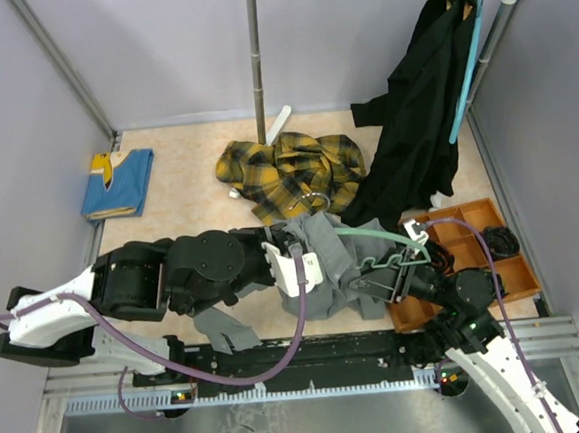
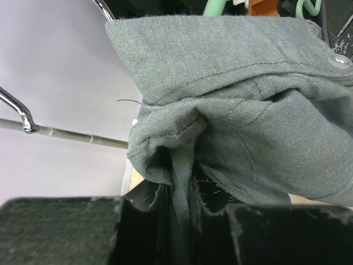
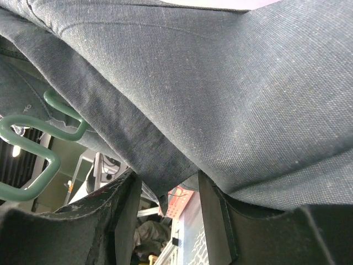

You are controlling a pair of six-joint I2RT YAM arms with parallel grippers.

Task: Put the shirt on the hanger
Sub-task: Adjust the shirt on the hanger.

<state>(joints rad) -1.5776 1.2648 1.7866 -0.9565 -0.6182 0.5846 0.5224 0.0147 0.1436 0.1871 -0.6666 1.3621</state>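
Note:
The grey shirt [image 1: 328,264] hangs bunched between my two arms near the front of the table. My left gripper [image 1: 298,261] is shut on a fold of it, and in the left wrist view the cloth [image 2: 237,83] runs down between the fingers of that gripper [image 2: 179,187]. The pale teal hanger [image 1: 371,235] lies partly under the shirt, its wavy bar beside my right gripper [image 1: 390,279]. In the right wrist view the shirt [image 3: 220,83] drapes over the tips of the right gripper [image 3: 165,182], whose jaws stand apart with only a cloth edge dangling in the gap. The hanger [image 3: 27,160] sits left of them, outside the jaws.
A yellow plaid shirt [image 1: 286,172] is heaped behind the grey one at the foot of the rack pole [image 1: 255,59]. A black garment [image 1: 422,116] hangs from the rail at the back right. An orange tray [image 1: 473,252] stands at right, a folded blue cloth [image 1: 117,185] at left.

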